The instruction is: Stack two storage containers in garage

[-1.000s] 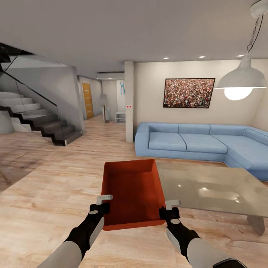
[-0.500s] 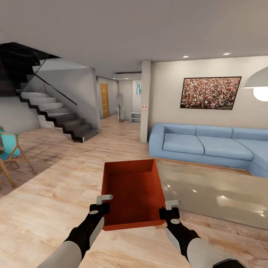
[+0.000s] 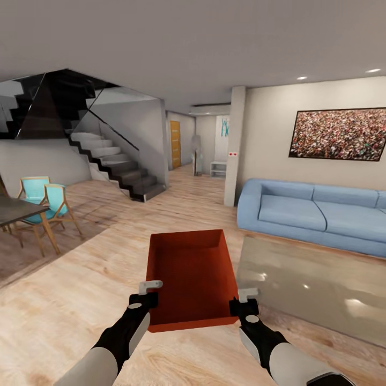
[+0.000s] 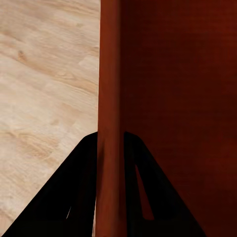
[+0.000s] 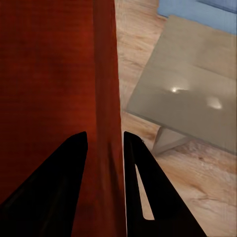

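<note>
Off to the left of the left gripper [image 3: 151, 292] stand two teal chairs [image 3: 47, 206] at a dark dining table [image 3: 13, 210], with a dark staircase [image 3: 120, 171] climbing behind them. The left gripper itself is clamped narrow on the near left wall of a storage container [image 3: 190, 273], one finger inside and one outside the wall in the left wrist view. The orange-red bin is carried level between the two arms, out in front of the robot and clear of the light wood-plank floor [image 3: 64, 300]. The right gripper [image 3: 246, 300] pinches the opposite wall the same way, fingers [image 5: 71, 163] straddling the rim.

Just right of the right gripper lies the glass coffee table [image 3: 305, 284], and beyond it the blue sofa [image 3: 316, 214] under a speckled wall picture [image 3: 340, 134]. Ahead of the bin, a hallway runs back to an orange door [image 3: 175, 143].

As I judge it, the job is at an early stage: one container is in hand but not out of the living room yet, nothing has reached the garage, and the second bin has yet to be fetched and stacked.
</note>
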You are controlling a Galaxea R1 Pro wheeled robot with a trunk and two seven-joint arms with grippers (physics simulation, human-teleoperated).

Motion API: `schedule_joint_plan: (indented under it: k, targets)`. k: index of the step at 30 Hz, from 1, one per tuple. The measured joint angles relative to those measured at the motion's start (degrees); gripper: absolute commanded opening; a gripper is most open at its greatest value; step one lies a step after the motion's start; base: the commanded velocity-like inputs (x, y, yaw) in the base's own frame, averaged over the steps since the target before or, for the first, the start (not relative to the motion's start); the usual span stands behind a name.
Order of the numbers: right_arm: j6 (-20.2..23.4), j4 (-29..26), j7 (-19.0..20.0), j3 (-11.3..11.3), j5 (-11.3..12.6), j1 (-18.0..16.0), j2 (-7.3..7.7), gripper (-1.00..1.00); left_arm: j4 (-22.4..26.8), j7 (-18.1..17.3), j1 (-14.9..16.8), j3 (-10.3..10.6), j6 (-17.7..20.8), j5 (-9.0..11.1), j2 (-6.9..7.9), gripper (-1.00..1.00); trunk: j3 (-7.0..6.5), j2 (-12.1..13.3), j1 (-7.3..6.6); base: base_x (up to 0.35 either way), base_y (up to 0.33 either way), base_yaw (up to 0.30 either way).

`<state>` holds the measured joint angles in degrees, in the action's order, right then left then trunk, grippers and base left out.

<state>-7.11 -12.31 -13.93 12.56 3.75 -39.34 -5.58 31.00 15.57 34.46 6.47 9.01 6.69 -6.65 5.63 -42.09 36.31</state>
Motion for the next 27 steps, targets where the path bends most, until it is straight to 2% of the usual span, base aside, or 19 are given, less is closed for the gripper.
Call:
schedule_joint_plan:
  k: [16, 19, 27]
  targets:
    - [-0.01, -0.01, 0.07, -0.06, -0.03, 0.00, 0.04, -1.00, -0.01, 0.02, 0.02, -0.06, 0.01, -0.09, -0.06, -1.00, 0.00, 0.00, 0.00, 0.000, 0.000, 0.295]
    - [-0.02, 0.00, 0.09, -0.04, -0.01, 0.00, 0.05, -1.00, -0.02, 0.03, 0.02, -0.08, 0.01, -0.10, -0.07, -1.00, 0.00, 0.01, 0.00, 0.047, 0.000, 0.104]
    - [0.04, 0.21, -0.02, 0.60, 0.68, 0.04, 0.09, -1.00, -0.45, -0.08, 0.05, -0.16, 0.05, -0.09, -0.09, -1.00, 0.00, -0.01, -0.03, 0.290, 0.000, 0.007]
